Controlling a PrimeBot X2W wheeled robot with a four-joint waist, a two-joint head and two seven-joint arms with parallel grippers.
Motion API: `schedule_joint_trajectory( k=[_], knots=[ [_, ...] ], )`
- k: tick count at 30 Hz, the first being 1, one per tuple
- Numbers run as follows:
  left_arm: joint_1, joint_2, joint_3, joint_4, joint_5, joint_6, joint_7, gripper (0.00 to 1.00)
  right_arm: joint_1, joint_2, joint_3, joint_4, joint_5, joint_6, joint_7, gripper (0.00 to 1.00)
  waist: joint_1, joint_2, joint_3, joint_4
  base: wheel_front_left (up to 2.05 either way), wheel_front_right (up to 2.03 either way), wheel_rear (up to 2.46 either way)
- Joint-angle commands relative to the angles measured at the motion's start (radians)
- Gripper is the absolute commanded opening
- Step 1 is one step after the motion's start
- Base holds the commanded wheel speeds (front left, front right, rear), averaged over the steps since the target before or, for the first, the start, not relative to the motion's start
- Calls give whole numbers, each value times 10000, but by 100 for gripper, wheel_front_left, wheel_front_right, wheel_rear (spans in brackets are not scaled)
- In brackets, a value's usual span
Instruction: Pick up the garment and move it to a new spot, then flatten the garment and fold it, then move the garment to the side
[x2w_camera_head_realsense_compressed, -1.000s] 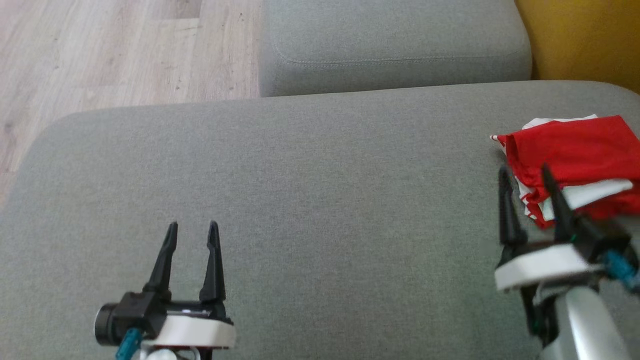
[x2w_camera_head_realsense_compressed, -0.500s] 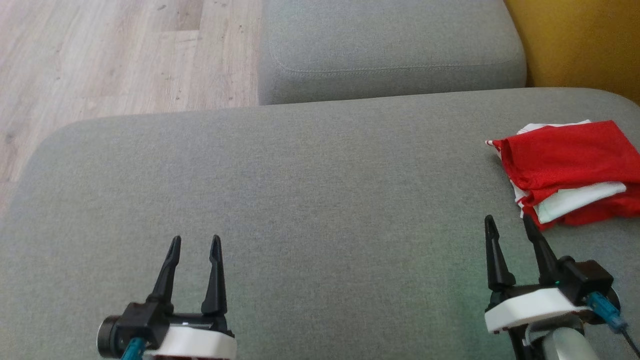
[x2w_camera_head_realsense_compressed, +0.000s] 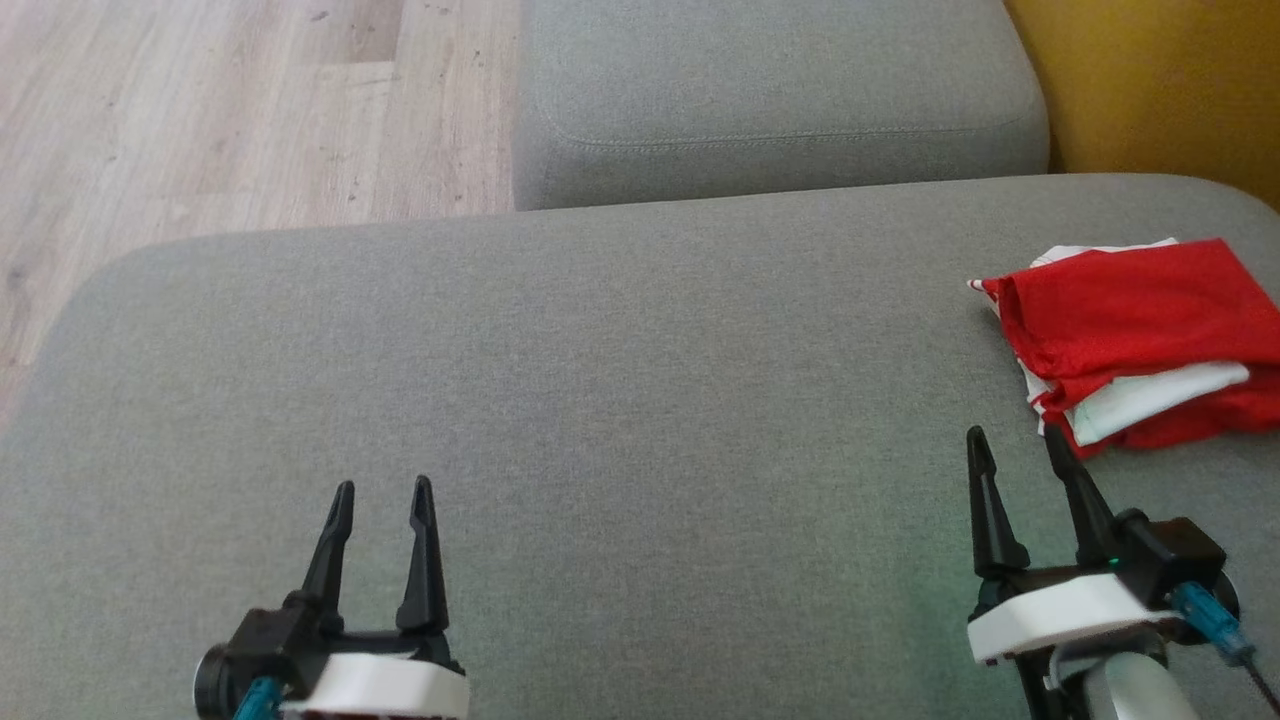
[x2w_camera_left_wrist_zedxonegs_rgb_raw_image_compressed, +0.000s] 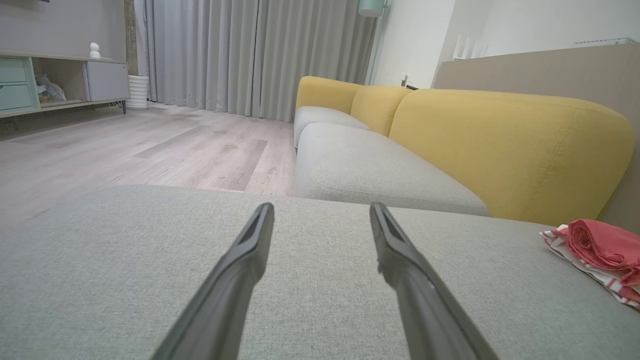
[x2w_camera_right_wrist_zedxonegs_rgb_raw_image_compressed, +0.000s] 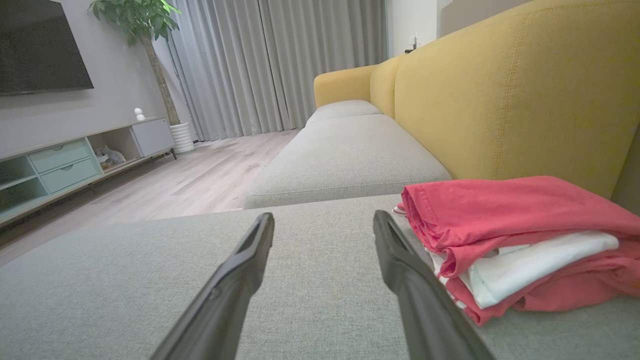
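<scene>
Head view: I see the garment (x2w_camera_head_realsense_compressed: 1135, 340) — red and white, folded into a compact stack — at the right edge of the frame on the grey cushion (x2w_camera_head_realsense_compressed: 600, 400). Right gripper (x2w_camera_head_realsense_compressed: 1015, 440) sits lower right, fingers apart and empty, tips just below the stack's near corner, not touching. Left gripper (x2w_camera_head_realsense_compressed: 382, 490) at lower left, fingers also spread, nothing between them, well apart from the garment. Right wrist view shows the stack just beside the right-hand finger — yellow backrest (x2w_camera_right_wrist_zedxonegs_rgb_raw_image_compressed: 500, 100) behind it.
</scene>
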Motion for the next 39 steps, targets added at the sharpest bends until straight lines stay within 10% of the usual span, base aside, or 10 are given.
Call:
schedule_joint_trajectory(
  k=[1, 25, 26, 39],
  knots=[
    [-448, 26, 358, -290, -41, -5, -51, 100, -230, -19, 269, -367, -32, -9, -136, 100, 0, -1, 4, -4, 0, 0, 0],
    [-456, 26, 536, -36, -731, 110, -51, 100, -251, -18, 348, -218, 144, -9, -137, 100, 0, -1, 51, -82, 0, 0, 0],
    [-2, 0, 188, 261, -696, 93, 1, 0, 0, 0, 73, 74, 109, 0, 0, 0, 0, -1, 52, -83, 0, 0, 0],
    [37, -7, 340, 750, -1676, -7, 295, 0, 84, -10, -6, 512, 1244, -1, 276, 0, 0, -1, 83, -86, 0, 0, 0]
  ],
)
